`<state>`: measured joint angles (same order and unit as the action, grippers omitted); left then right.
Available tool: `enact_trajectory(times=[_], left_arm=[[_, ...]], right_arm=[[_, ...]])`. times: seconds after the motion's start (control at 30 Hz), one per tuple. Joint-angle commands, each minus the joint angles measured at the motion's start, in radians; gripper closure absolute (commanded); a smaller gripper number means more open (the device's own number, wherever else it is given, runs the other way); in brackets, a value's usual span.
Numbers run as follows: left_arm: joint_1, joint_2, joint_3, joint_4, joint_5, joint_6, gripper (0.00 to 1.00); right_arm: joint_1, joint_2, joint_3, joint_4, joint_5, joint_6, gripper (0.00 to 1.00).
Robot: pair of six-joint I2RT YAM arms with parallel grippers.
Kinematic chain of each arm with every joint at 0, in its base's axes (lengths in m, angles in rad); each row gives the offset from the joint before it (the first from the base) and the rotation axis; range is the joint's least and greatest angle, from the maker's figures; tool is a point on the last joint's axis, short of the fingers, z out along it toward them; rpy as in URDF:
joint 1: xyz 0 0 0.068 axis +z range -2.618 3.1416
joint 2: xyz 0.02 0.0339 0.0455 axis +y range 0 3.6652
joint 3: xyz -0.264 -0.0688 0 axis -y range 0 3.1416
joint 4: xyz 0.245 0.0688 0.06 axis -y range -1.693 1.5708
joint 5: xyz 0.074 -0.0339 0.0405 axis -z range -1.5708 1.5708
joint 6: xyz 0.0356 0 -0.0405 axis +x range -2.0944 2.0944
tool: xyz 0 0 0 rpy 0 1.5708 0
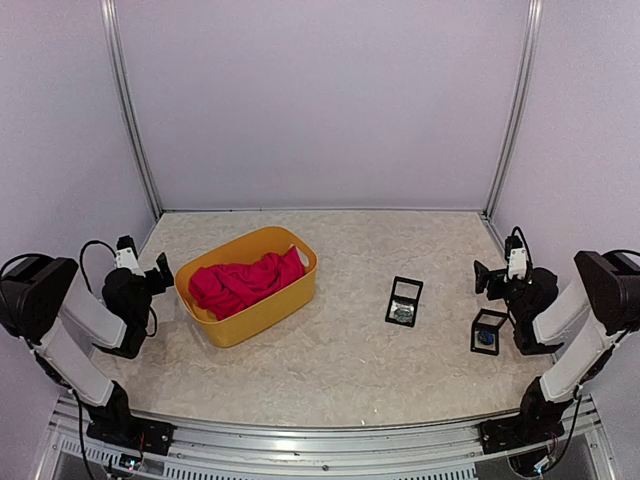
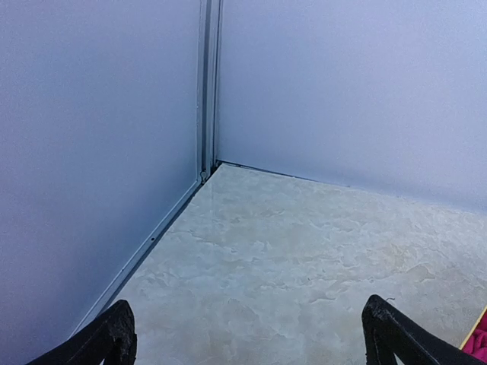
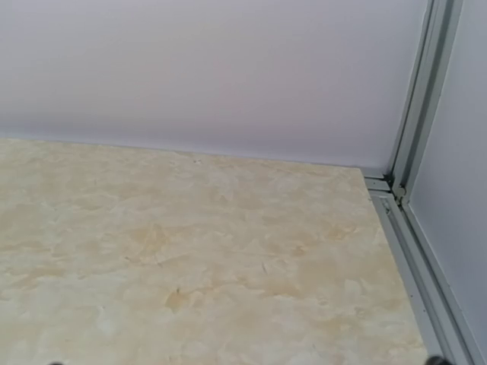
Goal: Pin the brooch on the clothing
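Observation:
The clothing [image 1: 243, 280], a crimson-pink shirt, lies crumpled inside a yellow tub [image 1: 262, 318] at the left middle of the table. A sliver of it shows at the lower right edge of the left wrist view [image 2: 481, 346]. A brooch lies in a black-framed box [image 1: 404, 302] right of centre; a second black-framed box [image 1: 488, 332] holds a blue brooch near the right arm. My left gripper [image 1: 163, 268] is open and empty just left of the tub, its fingertips [image 2: 116, 336] wide apart over bare table. My right gripper [image 1: 481, 277] is open and empty above the second box.
Pale walls with metal corner posts [image 2: 208, 87] close in the table on three sides. The right wrist view shows only marbled tabletop [image 3: 190, 266] and the back right corner [image 3: 396, 182].

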<state>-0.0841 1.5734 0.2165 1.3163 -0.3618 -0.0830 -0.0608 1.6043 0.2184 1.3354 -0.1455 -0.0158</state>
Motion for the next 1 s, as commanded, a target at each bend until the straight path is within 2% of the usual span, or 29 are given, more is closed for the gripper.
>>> enact_trajectory(times=[0.0, 0.2, 0.3, 0.37, 0.43, 0.47, 0.5, 0.57, 0.6, 0.63, 0.67, 0.77, 0.83, 0.9, 0.97], left_arm=[[0.012, -0.015, 0.011, 0.02, 0.024, 0.003, 0.01], [0.024, -0.016, 0.013, 0.011, 0.053, -0.004, 0.01], [0.025, -0.045, 0.039, -0.068, -0.004, -0.026, 0.01], [0.027, -0.117, 0.12, -0.3, -0.121, -0.073, 0.01], [0.027, -0.213, 0.207, -0.449, -0.128, -0.088, 0.03], [0.027, -0.286, 0.242, -0.484, -0.07, -0.085, 0.06], [0.024, -0.341, 0.324, -0.563, 0.037, -0.096, 0.11], [-0.008, -0.393, 0.525, -0.852, 0.173, -0.108, 0.2], [-0.044, -0.391, 0.638, -1.035, 0.235, -0.091, 0.25], [-0.088, -0.375, 0.728, -1.252, 0.289, -0.067, 0.26], [-0.133, -0.35, 0.799, -1.396, 0.337, -0.051, 0.26], [-0.252, -0.303, 0.855, -1.651, 0.493, -0.029, 0.2], [-0.316, -0.263, 0.833, -1.716, 0.503, -0.02, 0.14], [-0.346, -0.193, 0.809, -1.726, 0.462, -0.016, 0.09], [-0.356, -0.113, 0.822, -1.727, 0.401, -0.02, 0.08]], right_arm=[[0.012, -0.015, 0.016, -0.004, 0.0, -0.009, 0.0], [0.012, -0.014, 0.02, -0.005, -0.001, -0.009, 0.01], [0.009, -0.058, 0.025, -0.055, 0.048, 0.011, 0.01], [0.005, -0.158, 0.073, -0.227, 0.078, 0.042, 0.01], [0.003, -0.269, 0.169, -0.438, 0.052, 0.061, 0.01], [0.002, -0.311, 0.227, -0.543, 0.017, 0.081, 0.01], [0.002, -0.342, 0.3, -0.638, -0.032, 0.111, 0.07], [0.011, -0.341, 0.465, -0.834, -0.173, 0.181, 0.21], [0.029, -0.324, 0.558, -0.923, -0.235, 0.213, 0.26], [0.069, -0.3, 0.673, -1.015, -0.277, 0.225, 0.28], [0.126, -0.276, 0.749, -1.095, -0.274, 0.221, 0.28], [0.322, -0.195, 0.935, -1.273, -0.159, 0.151, 0.27], [0.453, -0.129, 1.028, -1.354, -0.122, 0.132, 0.27], [0.541, -0.053, 1.107, -1.395, -0.112, 0.141, 0.26], [0.613, 0.039, 1.185, -1.422, -0.102, 0.149, 0.26]])
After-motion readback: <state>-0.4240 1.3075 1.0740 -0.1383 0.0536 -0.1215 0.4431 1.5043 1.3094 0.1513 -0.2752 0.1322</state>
